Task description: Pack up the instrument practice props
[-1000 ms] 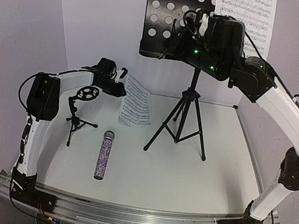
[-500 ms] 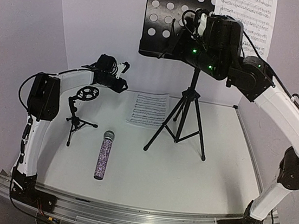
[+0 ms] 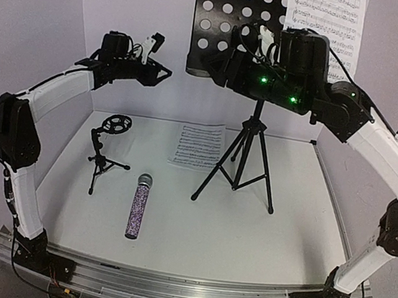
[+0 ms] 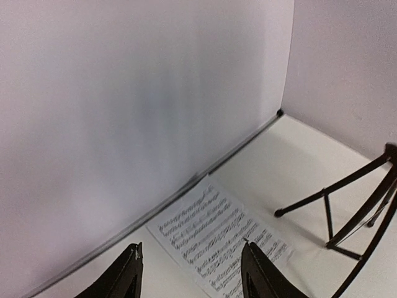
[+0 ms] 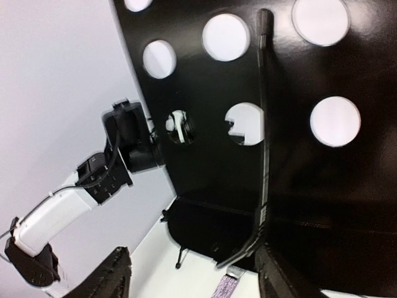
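Observation:
The tall black perforated music stand [image 3: 233,22] stands on its tripod [image 3: 244,162] at the back, with a white sheet-music page [image 3: 331,16] leaning on its right side. My right gripper [image 3: 222,63] hovers open at the desk's lower left edge; in the right wrist view the desk [image 5: 298,124] fills the frame beyond the spread gripper [image 5: 192,273]. Another page [image 3: 198,145] lies flat on the table. My left gripper [image 3: 160,61] is raised high at the back left, open and empty, above that page [image 4: 217,239]. The purple microphone [image 3: 138,205] and the small mic stand [image 3: 106,148] sit on the left.
White walls close the back and both sides. The tripod legs [image 4: 347,205] spread over the middle of the table, close to the flat page. The left arm [image 5: 124,155] shows through the right wrist view, just left of the desk.
The left gripper let the page fall flat on the table, then rose up and back, opening wider. The right gripper opened at the music stand's desk.

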`<act>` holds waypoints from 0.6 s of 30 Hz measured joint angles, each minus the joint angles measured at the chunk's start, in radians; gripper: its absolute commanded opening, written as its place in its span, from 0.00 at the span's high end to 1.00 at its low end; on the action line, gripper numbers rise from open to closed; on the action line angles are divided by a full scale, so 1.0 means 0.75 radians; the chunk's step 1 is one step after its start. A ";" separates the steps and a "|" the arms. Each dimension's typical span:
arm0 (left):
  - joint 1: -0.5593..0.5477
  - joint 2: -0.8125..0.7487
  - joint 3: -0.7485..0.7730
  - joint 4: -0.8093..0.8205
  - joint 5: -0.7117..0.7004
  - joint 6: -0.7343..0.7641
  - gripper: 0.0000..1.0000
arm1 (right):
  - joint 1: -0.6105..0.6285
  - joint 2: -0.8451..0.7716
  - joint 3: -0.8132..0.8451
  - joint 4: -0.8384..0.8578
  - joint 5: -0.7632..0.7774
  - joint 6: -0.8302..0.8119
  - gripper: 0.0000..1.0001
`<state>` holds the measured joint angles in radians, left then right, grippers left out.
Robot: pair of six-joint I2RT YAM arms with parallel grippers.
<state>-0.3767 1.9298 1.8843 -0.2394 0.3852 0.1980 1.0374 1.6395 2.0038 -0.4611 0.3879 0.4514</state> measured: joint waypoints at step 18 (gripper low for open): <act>-0.001 -0.404 -0.019 0.123 0.120 -0.110 0.45 | 0.000 -0.261 0.152 -0.708 -0.210 -0.070 0.32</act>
<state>-0.3771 1.6268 1.8703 -0.1471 0.4753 0.1152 1.0375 1.4434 2.1174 -0.9921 0.2303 0.3991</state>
